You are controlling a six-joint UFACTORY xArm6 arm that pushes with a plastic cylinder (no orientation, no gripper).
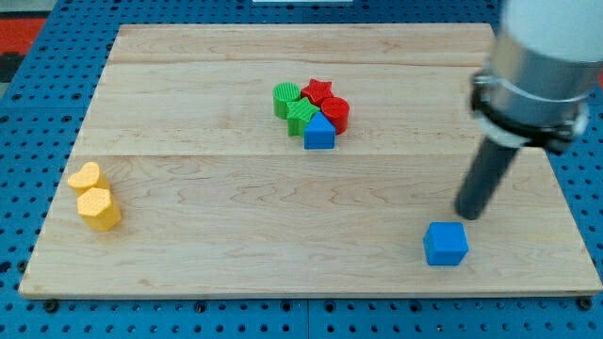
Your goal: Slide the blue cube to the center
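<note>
Wooden board (236,245); tool tip (468,216) above blue cube (445,244)

Bright even light, soft short shadows beside blocks, arm housing blurred at the view's top right

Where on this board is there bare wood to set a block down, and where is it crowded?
Bare wood: the wide middle band between the yellow blocks at the view's left and the blue cube at lower right, and the strip along the view's top. Crowded: the cluster above centre, with green blocks, red blocks and a blue block touching. My tip stands just above the cube.
</note>
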